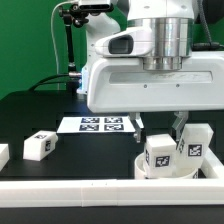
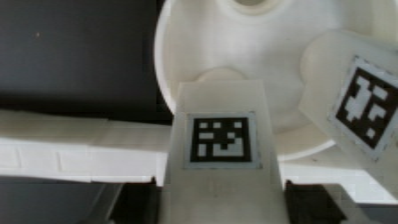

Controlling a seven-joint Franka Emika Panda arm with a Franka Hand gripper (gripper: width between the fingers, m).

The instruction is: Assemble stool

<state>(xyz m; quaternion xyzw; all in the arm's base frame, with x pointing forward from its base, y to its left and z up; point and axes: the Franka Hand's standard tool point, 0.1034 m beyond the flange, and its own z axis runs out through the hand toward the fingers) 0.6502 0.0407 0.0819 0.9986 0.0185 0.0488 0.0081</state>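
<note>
The stool's round white seat (image 1: 150, 171) (image 2: 210, 48) lies at the exterior view's lower right. Two blocky white legs with tags stand on it. My gripper (image 1: 160, 134) (image 2: 226, 196) is shut on the nearer leg (image 1: 159, 152) (image 2: 222, 135), which stands upright with its foot on the seat. Dark fingers (image 2: 333, 200) flank that leg on both sides. The second leg (image 1: 194, 143) (image 2: 366, 98) stands beside it on the seat. A loose leg (image 1: 40, 146) lies on the black table to the exterior view's left, and another (image 1: 3, 155) shows at the left edge.
The marker board (image 1: 99, 124) lies flat behind the seat. A long white rail (image 1: 90, 191) (image 2: 63, 140) runs along the table's front edge. The arm's white body hangs over the middle of the table, with a black stand and green backdrop behind.
</note>
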